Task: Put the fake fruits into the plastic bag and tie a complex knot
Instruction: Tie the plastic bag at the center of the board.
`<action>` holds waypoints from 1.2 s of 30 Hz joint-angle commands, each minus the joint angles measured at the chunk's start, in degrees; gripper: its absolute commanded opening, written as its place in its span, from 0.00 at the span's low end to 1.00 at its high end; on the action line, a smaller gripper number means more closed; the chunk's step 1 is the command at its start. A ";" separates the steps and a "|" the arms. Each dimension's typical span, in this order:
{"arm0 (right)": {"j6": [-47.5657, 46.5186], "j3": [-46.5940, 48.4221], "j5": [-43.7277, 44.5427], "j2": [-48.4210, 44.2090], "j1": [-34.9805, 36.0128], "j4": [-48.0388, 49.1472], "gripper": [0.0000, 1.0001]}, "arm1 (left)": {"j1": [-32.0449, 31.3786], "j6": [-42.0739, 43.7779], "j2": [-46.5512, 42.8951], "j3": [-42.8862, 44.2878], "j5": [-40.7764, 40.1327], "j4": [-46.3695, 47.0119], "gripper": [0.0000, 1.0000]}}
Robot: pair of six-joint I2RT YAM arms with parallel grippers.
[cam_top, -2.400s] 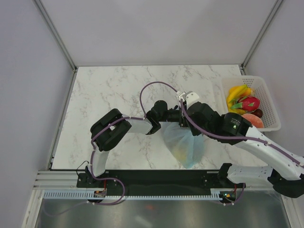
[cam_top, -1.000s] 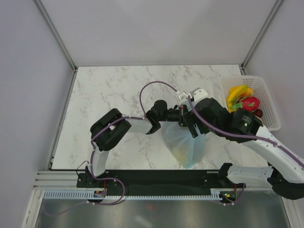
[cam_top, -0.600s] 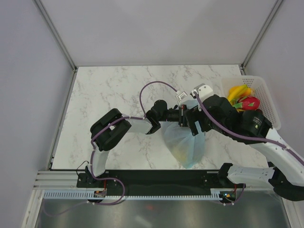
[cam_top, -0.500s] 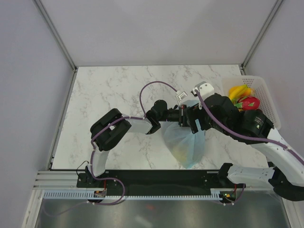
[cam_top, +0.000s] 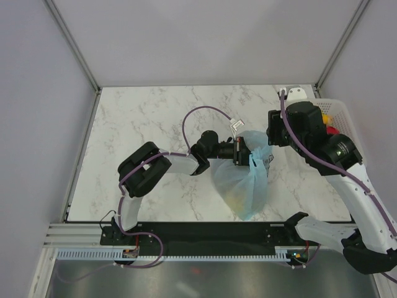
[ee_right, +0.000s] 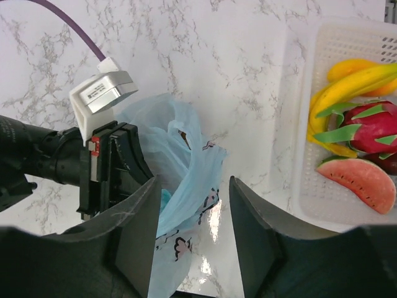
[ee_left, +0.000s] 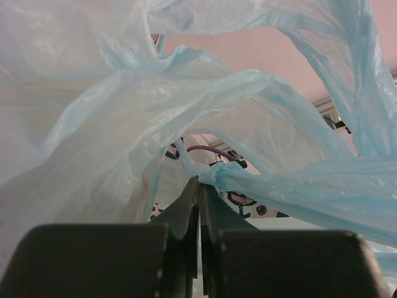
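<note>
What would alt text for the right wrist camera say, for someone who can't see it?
Seen from above, the open right gripper hangs over a light-blue bag on a marble table, and the left gripper pinches the bag's top from the left. At right, a white basket holds bananas, a dragon fruit and a red slice.

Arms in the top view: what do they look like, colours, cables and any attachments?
Both the left arm and right arm have white links and bulky black joints. A purple cable runs along each. The left tool is black, with a silver-white camera box on its wrist; the right tool is dark too.
</note>
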 commanded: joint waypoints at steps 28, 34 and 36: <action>1.77 -16.69 -18.51 -5.86 -6.32 10.77 0.24 | 0.42 2.25 -1.57 2.11 1.97 0.56 0.02; 4.05 -18.62 -18.34 -5.86 -6.32 13.67 0.21 | 0.51 2.16 -1.31 2.28 2.23 0.56 0.02; 4.32 -18.62 -17.29 -6.03 -6.32 14.19 0.23 | 0.51 2.07 -1.22 2.37 2.67 0.65 0.02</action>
